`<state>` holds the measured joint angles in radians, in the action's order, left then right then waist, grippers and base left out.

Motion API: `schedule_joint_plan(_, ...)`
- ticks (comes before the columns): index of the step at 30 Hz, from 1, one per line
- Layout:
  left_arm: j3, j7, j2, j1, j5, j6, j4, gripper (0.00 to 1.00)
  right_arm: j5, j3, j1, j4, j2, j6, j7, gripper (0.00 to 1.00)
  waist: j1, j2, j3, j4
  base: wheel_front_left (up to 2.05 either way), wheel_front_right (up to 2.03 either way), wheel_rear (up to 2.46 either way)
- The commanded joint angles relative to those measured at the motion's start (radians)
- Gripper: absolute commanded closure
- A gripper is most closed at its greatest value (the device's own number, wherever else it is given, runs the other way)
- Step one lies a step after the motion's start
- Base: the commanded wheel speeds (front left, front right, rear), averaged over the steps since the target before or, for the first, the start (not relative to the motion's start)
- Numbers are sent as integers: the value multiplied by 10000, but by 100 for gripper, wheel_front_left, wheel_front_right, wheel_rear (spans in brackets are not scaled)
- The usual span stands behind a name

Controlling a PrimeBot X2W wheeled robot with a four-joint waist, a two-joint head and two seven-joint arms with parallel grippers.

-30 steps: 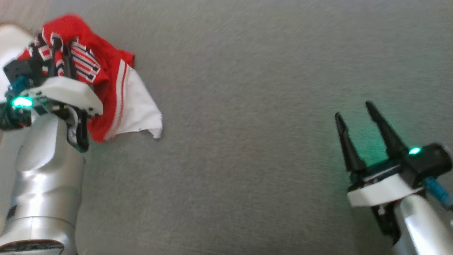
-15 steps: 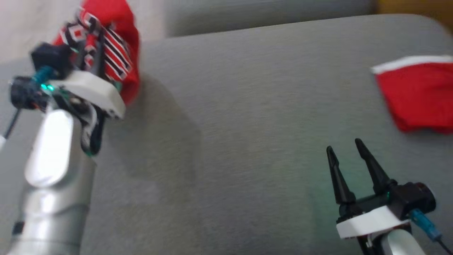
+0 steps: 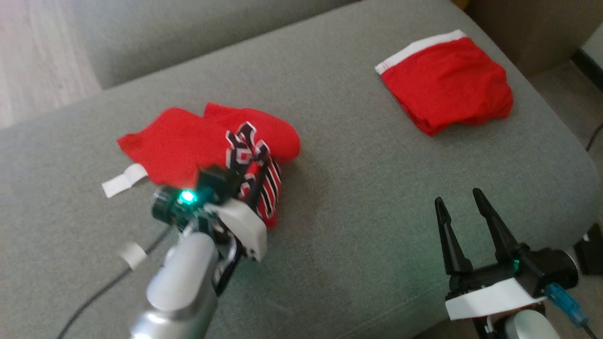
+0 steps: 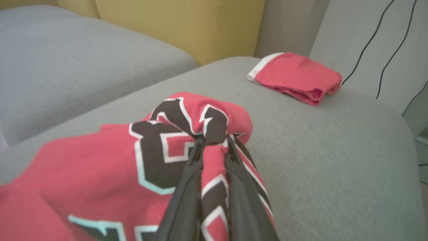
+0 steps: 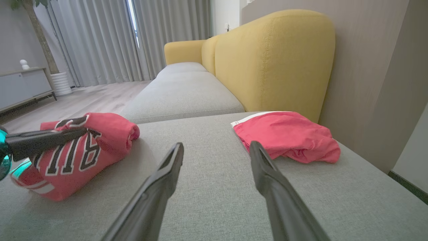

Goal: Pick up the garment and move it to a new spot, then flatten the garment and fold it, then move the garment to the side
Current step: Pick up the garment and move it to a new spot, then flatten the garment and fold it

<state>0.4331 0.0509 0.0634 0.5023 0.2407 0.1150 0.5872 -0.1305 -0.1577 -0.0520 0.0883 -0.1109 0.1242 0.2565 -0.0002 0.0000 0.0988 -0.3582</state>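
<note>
The garment (image 3: 207, 141) is a crumpled red jersey with black-and-white lettering, lying on the grey sofa seat (image 3: 358, 197) left of centre. My left gripper (image 3: 262, 165) is shut on a fold of the garment (image 4: 174, 150) at its near right edge; in the left wrist view the cloth bunches between the two dark fingers (image 4: 182, 197). In the right wrist view the garment (image 5: 77, 154) lies at the left with the left fingers (image 5: 43, 139) across it. My right gripper (image 3: 459, 200) stands open above the seat at the lower right, nothing between its fingers (image 5: 160, 187).
A folded red garment with a white band (image 3: 447, 89) lies at the seat's far right corner. A second grey seat (image 4: 67, 63) and a yellow backrest (image 5: 274, 60) stand behind. The seat's front edge and the floor (image 3: 560, 99) are at the right. A black cable (image 3: 94, 292) trails under my left arm.
The head camera has swung, so the whole picture shifted. The left gripper has carried the garment across the sofa seat, still shut on it. The right gripper stays open.
</note>
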Motion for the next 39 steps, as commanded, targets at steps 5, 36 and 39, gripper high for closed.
schedule_joint_plan(5, 843, -1804, -107, 138, -33, -66, 472, 0, 17, -75, 270, -303, 95, 65, 53, 0, 2, 0, 204, 330, 0, 0, 0)
schedule_joint_plan(36, -1603, -3126, -28, -6298, -285, -1811, -5177, 0, -417, 359, -949, 35, 344, 65, 53, 0, 2, 0, -1627, 3820, 0, 0, 0)
schedule_joint_plan(39, -1683, -3126, -67, -6292, -391, -1722, -5253, 0, -437, 342, -974, 81, 347, 65, 53, 0, 2, 0, -1669, 3879, 0, 0, 0)
